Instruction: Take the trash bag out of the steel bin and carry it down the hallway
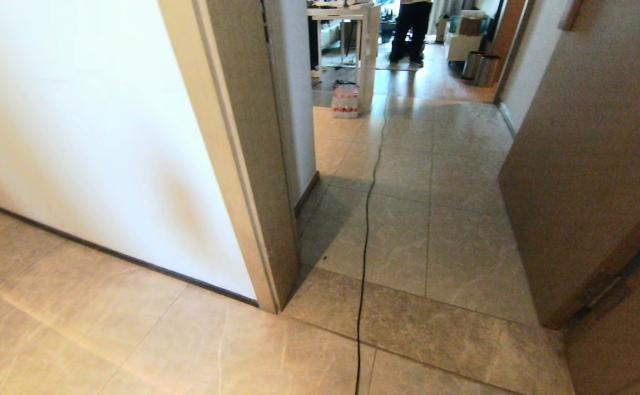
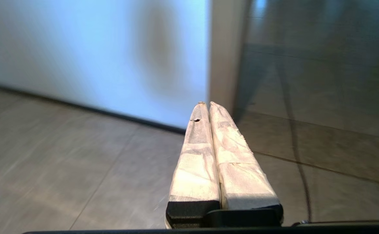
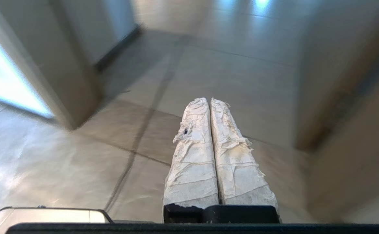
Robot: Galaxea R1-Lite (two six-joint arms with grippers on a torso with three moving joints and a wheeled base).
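Near: we note the left gripper (image 2: 208,104) in its wrist view, tape-wrapped fingers (image 2: 195,162) pressed together, nothing between them, above bare tile. Right gripper (image 3: 208,100) likewise: fingers fully closed, empty. Neither arm shows in head view.

Mid: hallway (image 1: 407,230) w/ grey-beige floor tiles fills centre frame. Black cable (image 1: 364,263) runs from bottom edge up the centre toward the far room. White wall (image 1: 78,126) at left ends in a door frame (image 1: 243,164); brown door (image 1: 588,164) at right.

Far: pack of bottles (image 1: 345,101) on floor beside a white table leg, top centre. Person's legs (image 1: 412,30) at top edge. Two steel bins (image 1: 480,67) stand upper right; which is the task's we cannot tell. Trash bag not visible in any view.
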